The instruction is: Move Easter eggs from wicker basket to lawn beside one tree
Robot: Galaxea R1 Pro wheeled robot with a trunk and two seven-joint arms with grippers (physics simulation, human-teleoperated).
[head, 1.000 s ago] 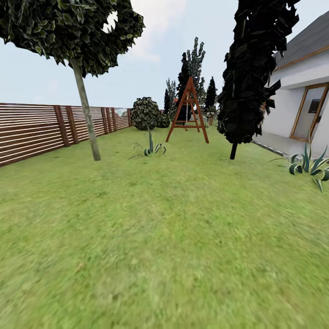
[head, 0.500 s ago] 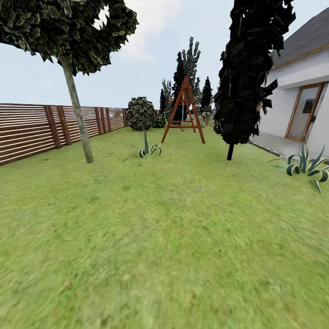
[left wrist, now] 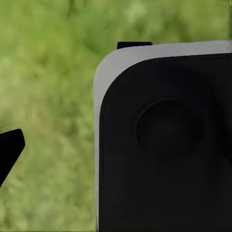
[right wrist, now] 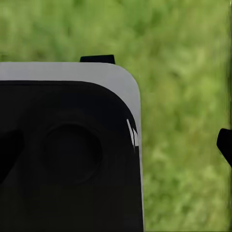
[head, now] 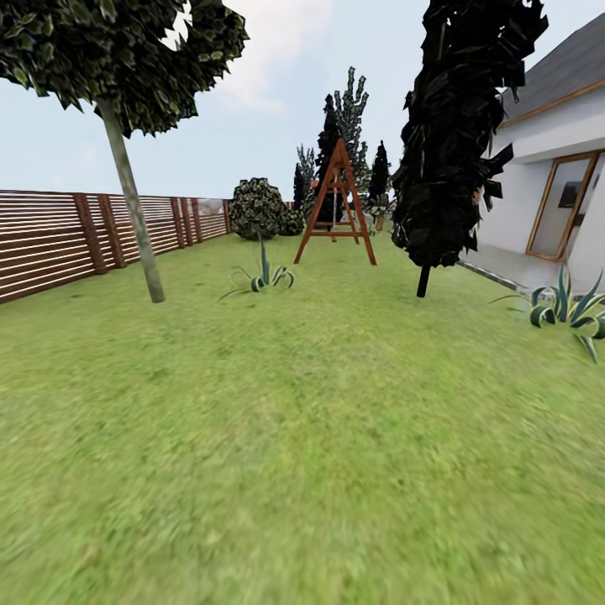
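Observation:
The Easter eggs and the wicker basket are out of view. The lawn [head: 302,420] spreads wide and green ahead of me in the head view. At the left of it stands a tree [head: 130,202] with a thin pale trunk and a dark green crown, close to the slatted brown fence [head: 50,239] of the garden. Each wrist view looks down on blurred grass past a black, white-rimmed part of my own body [left wrist: 164,145] [right wrist: 67,150]. A dark tip [left wrist: 9,150] [right wrist: 224,145] pokes in at either side edge of each; the jaws stand open.
An all-black columnar tree [head: 458,126] stands at the right, with a white house [head: 555,168] and its paved strip behind. A red-brown A-frame swing [head: 336,206], a round bush [head: 256,208] and spiky plants [head: 262,277] [head: 567,307] dot the lawn farther off.
The whole head picture has shifted: the pale-trunked tree and the fence slid left in it, so the camera moved. Nothing in the garden itself has moved.

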